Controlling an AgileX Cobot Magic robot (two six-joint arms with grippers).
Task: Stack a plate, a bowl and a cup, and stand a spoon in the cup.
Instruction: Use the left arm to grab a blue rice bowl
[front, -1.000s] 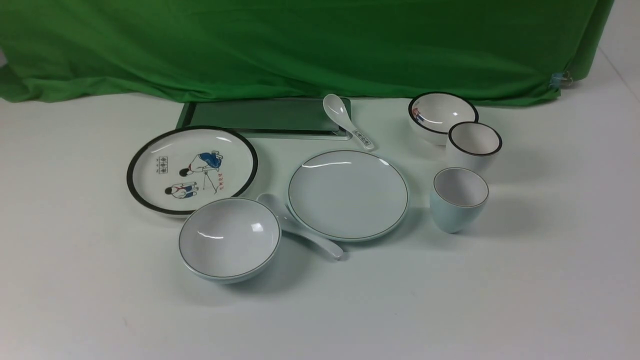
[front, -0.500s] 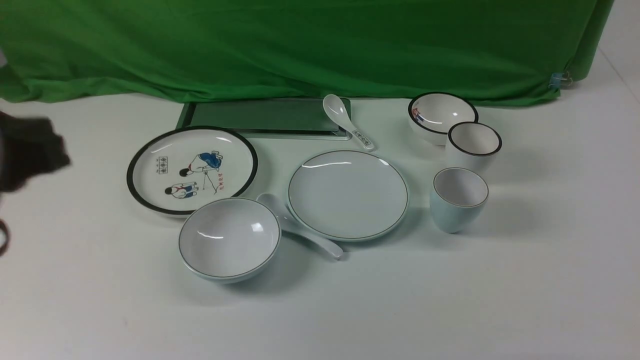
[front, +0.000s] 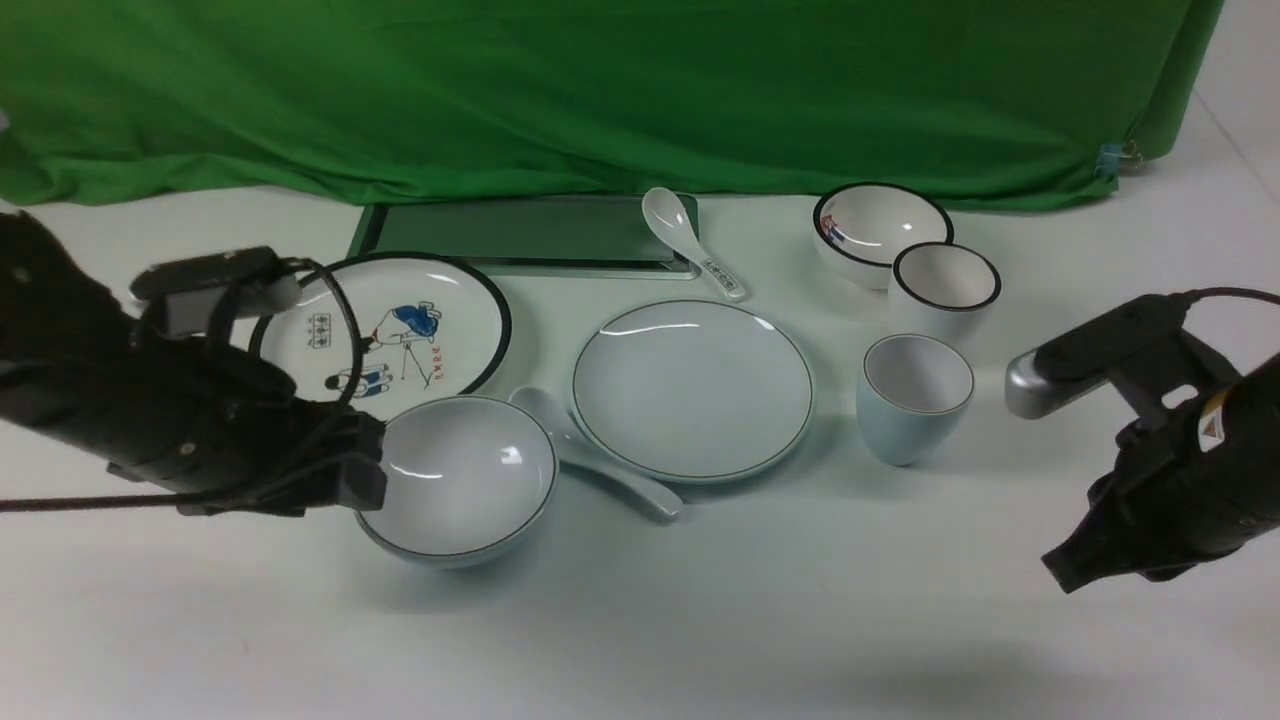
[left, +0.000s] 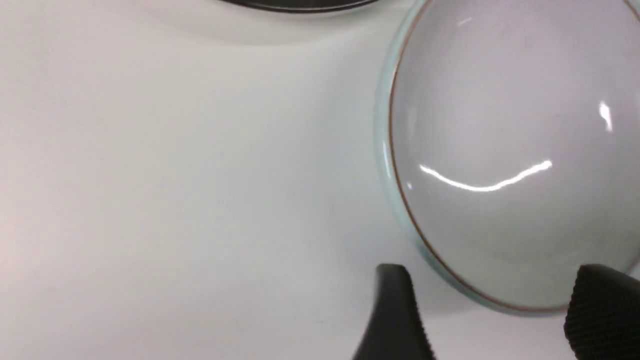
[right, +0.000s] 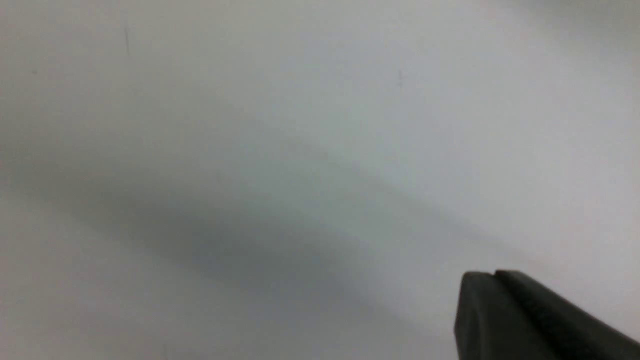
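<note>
**Pale blue-grey set lies unstacked on the table**

On the white table, the plate sits in the middle, plain with a thin dark rim line. The matching bowl stands just left of it, its left rim hidden by the left claw, which is spread wide and empty. The cup stands right of the plate. The spoon lies tucked between bowl and plate. The right claw is pinched together and holds nothing.

Marked spoon lies partly on dark tray.
</note>
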